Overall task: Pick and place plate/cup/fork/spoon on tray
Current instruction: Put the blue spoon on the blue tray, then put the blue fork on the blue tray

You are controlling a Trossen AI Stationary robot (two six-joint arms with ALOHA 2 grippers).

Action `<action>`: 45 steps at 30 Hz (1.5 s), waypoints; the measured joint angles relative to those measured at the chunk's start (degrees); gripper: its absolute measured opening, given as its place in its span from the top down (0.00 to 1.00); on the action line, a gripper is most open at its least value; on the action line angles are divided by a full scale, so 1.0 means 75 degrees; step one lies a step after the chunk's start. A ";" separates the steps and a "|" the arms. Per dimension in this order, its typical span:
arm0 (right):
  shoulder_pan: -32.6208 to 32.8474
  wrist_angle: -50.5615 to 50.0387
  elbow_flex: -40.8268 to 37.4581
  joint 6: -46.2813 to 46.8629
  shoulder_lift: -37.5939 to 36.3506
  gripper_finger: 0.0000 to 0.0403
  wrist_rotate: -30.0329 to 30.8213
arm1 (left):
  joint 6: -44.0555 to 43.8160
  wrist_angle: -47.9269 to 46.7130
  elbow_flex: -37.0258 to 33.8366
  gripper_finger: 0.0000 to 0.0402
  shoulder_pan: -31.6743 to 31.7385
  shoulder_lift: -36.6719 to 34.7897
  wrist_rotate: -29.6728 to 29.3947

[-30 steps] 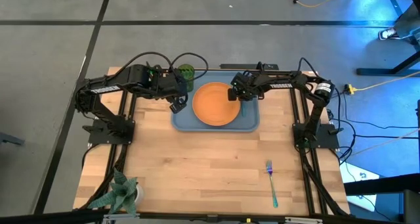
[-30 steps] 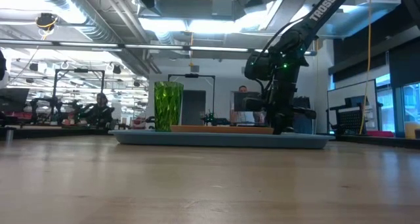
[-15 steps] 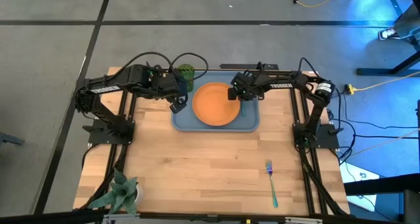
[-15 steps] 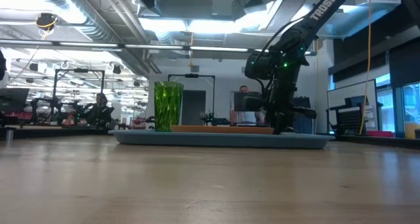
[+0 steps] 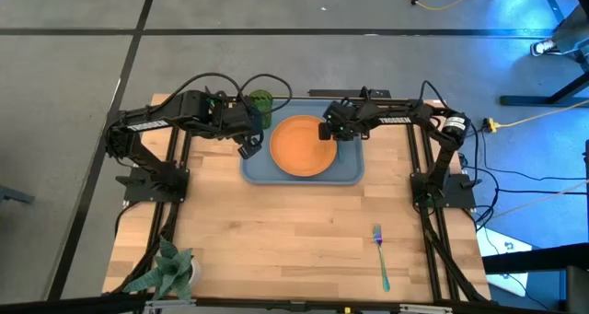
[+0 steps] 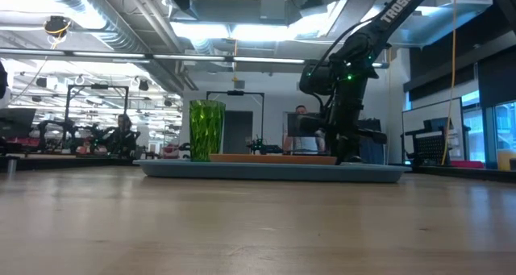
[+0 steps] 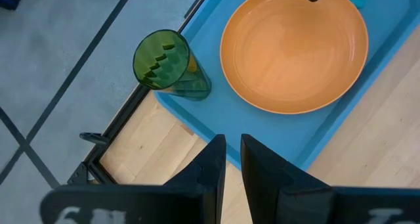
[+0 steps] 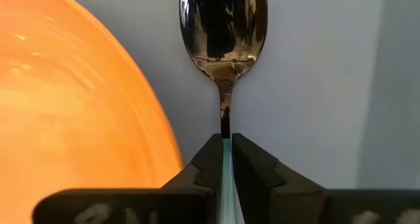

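Two dark jointed arms with looping black cables, white TROSSEN lettering, green indicator lights, black frame mounts.

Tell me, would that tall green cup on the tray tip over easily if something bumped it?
Probably yes. The cup stands upright, much taller than it is wide, so a nudge near its rim could topple it. It looks like thin see-through plastic and seems empty, so likely light. On its side it would probably roll, though the tray has a low rim that might stop it.

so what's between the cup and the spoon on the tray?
The plate. In the high view it sits on the tray between the cup and the spoon, which the right gripper holds beside the plate's rim.
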 joint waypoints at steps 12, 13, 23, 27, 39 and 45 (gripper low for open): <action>-0.0006 -0.0048 0.0000 -0.0207 -0.0005 0.90 0.0049 | 0.0000 0.0000 0.0000 0.90 0.0000 0.0000 -0.0003; -0.0006 -0.0049 0.0000 -0.0211 -0.0005 0.90 0.0049 | 0.0000 0.0000 0.0000 0.90 0.0000 0.0000 0.0000; -0.0006 -0.0195 0.0000 -0.0408 -0.0219 0.90 0.0010 | -0.0009 0.0000 0.0000 0.90 -0.0003 0.0000 0.0000; 0.0004 -0.0427 0.0003 -0.0454 -0.0372 0.90 -0.0269 | -0.0009 0.0000 0.0000 0.90 0.0000 0.0000 0.0000; 0.1293 -0.2732 0.0003 -0.0539 -0.2513 0.90 -0.0155 | -0.0017 0.0000 0.0000 0.90 -0.0003 0.0003 -0.0001; 0.3159 -0.3891 0.0009 0.0647 -0.3766 0.90 -0.0463 | -0.0017 -0.0006 0.0000 0.90 -0.0136 0.0003 0.0203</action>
